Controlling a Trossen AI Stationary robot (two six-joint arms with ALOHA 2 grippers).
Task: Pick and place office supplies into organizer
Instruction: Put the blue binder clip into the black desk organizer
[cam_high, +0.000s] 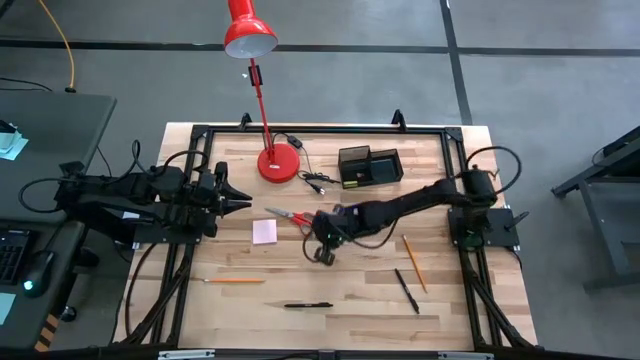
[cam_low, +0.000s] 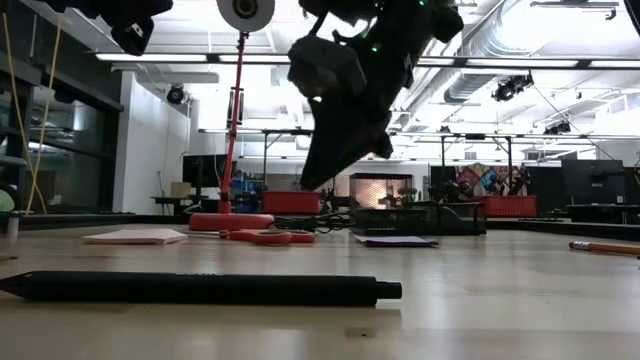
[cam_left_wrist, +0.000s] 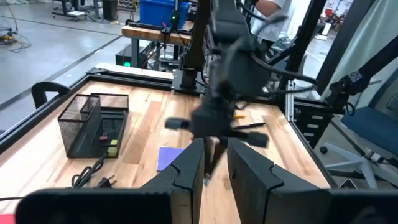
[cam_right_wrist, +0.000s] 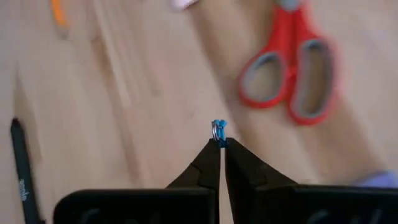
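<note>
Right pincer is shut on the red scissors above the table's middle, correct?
No. The right pincer is shut on a small blue clip, as the right wrist view shows; the red scissors lie apart on the table, above whose middle it hangs.

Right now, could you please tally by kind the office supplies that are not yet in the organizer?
Scissors: 1
Sticky-note pads, pink and purple: 2
Pencils: 2
Pens: 2
Blue clip, pinched in the right tool: 1
Total: 8
</note>
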